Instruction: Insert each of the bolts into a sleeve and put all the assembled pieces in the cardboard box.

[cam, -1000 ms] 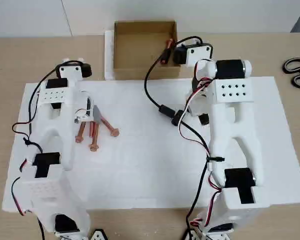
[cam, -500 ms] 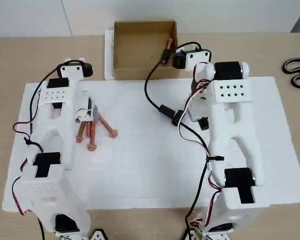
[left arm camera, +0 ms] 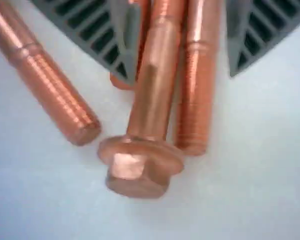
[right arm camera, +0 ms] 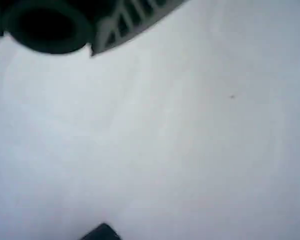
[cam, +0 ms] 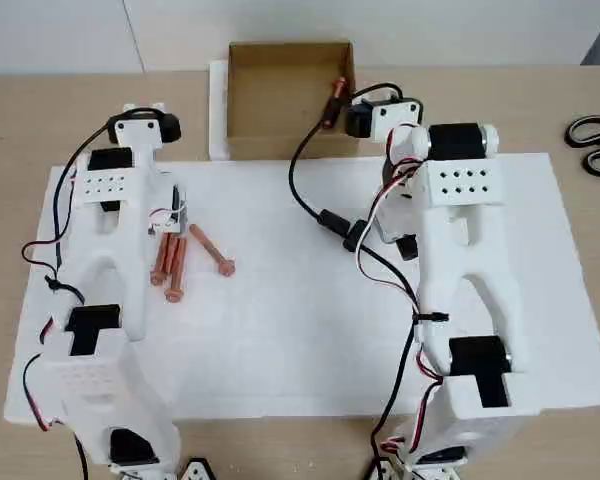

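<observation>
Bolts (left arm camera: 150,115): copper-coloured metal with a satin sheen, fine threads on the shanks, smooth flanged hex heads. Left gripper (left arm camera: 182,72): dark grey plastic, matt, with ribbed faces. Sheet (cam: 300,330) under them: white foam, matt, faintly grainy. Box (cam: 280,100): brown cardboard, dull. Table (cam: 40,110): pale wood grain, smooth. Arms (cam: 460,190): white plastic, matt.

**A:** Copper bolts (cam: 170,262) in a tight cluster on the white sheet (cam: 300,330), lying side by side, heads toward the near edge.

**B:** A slanted bolt (cam: 212,250) lies just beside them!

**A:** Close up, the middle bolt (left arm camera: 149,115) shows a flanged hex head, with threaded shanks on either side.

**B:** The cardboard box (cam: 280,100) sits open at the back, and a copper piece (cam: 335,98) leans on its right wall.
</observation>
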Robot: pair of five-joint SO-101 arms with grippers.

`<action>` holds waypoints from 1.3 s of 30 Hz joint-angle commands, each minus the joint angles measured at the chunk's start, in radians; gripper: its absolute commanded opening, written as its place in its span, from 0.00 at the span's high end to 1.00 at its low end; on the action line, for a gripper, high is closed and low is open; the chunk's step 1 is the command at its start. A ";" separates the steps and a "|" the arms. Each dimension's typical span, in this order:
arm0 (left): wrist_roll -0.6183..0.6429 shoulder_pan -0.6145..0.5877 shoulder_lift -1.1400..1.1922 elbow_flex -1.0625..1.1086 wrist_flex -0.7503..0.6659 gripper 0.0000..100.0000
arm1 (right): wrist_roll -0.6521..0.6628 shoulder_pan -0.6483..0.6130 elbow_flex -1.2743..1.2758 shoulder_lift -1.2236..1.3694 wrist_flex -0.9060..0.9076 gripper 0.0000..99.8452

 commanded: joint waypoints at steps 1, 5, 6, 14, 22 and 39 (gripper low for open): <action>0.002 0.014 -0.018 -0.030 -0.025 0.89 | -0.012 -0.002 -0.003 -0.061 0.007 1.00; 0.002 0.046 -0.018 -0.028 -0.032 0.89 | -0.012 -0.002 -0.003 -0.061 0.007 1.00; 0.002 0.054 -0.018 -0.027 -0.040 0.89 | -0.012 -0.002 -0.003 -0.061 0.007 1.00; 0.000 0.055 -0.009 -0.025 -0.066 0.89 | -0.012 -0.002 -0.002 -0.061 0.007 1.00; 0.000 0.012 0.117 -0.033 -0.109 0.89 | -0.011 -0.002 -0.002 -0.061 0.007 1.00; 0.002 0.014 0.121 -0.070 -0.103 0.99 | -0.009 -0.002 -0.002 -0.061 0.007 1.00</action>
